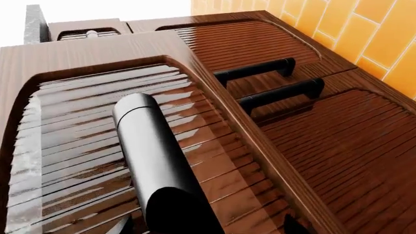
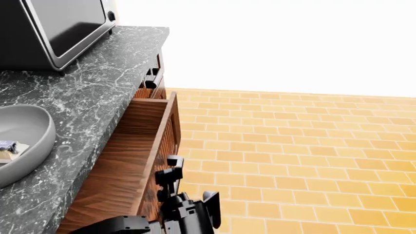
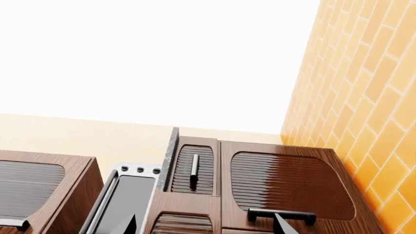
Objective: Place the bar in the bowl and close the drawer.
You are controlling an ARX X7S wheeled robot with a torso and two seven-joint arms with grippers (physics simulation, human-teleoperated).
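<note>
The bar (image 2: 8, 148) lies inside the bowl (image 2: 29, 139), low against its inner wall, partly cut by the head view's edge; only a short stretch shows, so which way its long axis runs cannot be told. The bowl sits on the dark marbled counter (image 2: 97, 83), nearer the robot than the microwave (image 2: 55, 27).

The drawer (image 2: 140, 161) stands pulled out from under the counter edge beside the bowl, its long axis running along the counter and its ribbed front facing the orange tiled floor (image 2: 293, 161).

The left gripper (image 2: 170, 178) is at the drawer's front; in the left wrist view the handle (image 1: 159, 165) fills the foreground against the ribs, but whether the jaws are clamped on it cannot be told.

The right gripper (image 3: 201, 225) shows only two fingertips set apart, holding nothing.
</note>
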